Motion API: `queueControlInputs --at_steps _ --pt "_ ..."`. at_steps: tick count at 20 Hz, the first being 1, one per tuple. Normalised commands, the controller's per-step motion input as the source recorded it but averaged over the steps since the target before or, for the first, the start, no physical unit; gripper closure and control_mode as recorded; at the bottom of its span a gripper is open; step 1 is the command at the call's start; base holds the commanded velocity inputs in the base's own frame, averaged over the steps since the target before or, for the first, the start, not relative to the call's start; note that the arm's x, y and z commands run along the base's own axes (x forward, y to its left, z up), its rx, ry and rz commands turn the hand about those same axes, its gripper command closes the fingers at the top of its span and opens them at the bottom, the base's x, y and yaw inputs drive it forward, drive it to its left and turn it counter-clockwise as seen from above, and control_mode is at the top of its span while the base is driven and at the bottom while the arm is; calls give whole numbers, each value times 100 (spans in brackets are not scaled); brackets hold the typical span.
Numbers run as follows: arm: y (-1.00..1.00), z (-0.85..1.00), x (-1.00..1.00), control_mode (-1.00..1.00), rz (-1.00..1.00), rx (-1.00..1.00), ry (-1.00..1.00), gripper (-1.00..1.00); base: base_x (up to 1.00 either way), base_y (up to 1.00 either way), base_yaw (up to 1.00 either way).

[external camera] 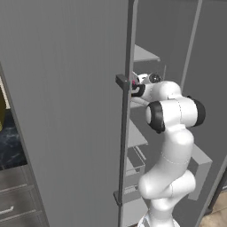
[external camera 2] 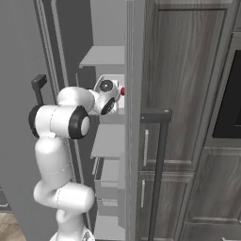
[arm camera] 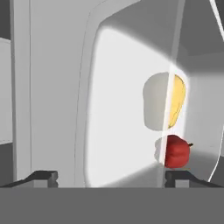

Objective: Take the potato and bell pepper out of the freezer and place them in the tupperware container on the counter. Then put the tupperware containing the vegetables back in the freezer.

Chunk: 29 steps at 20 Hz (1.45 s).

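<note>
Freezer door swung open, arm reaching inside past thin shelves. Counter left of freezer door. Gripper deep in freezer, fingers spread wide, holding nothing. One yellow item at freezer back wall. One bell pepper below it, ahead of right fingertip.

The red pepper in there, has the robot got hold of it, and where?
No. The jaws stand wide apart with nothing between them; the bell pepper sits ahead on the freezer shelf, untouched.
</note>
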Motion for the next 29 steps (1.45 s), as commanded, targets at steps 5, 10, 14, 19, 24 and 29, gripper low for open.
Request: queueControlInputs --at_steps 5,10,14,19,24,29 --pt "-13 71 -11 -100 -1 7 0 -100 0 0 0" --pt "-16 73 -16 -100 0 3 0 -100 0 0 0" --pt "-18 22 -47 -100 0 1 -3 -100 0 0 0" --pt "-6 49 -71 -100 0 0 -7 -100 0 0 0" --pt "0 78 -75 -100 -1 0 0 -100 0 0 0" --pt "5 78 -68 -100 -4 -1 0 -100 0 0 0"
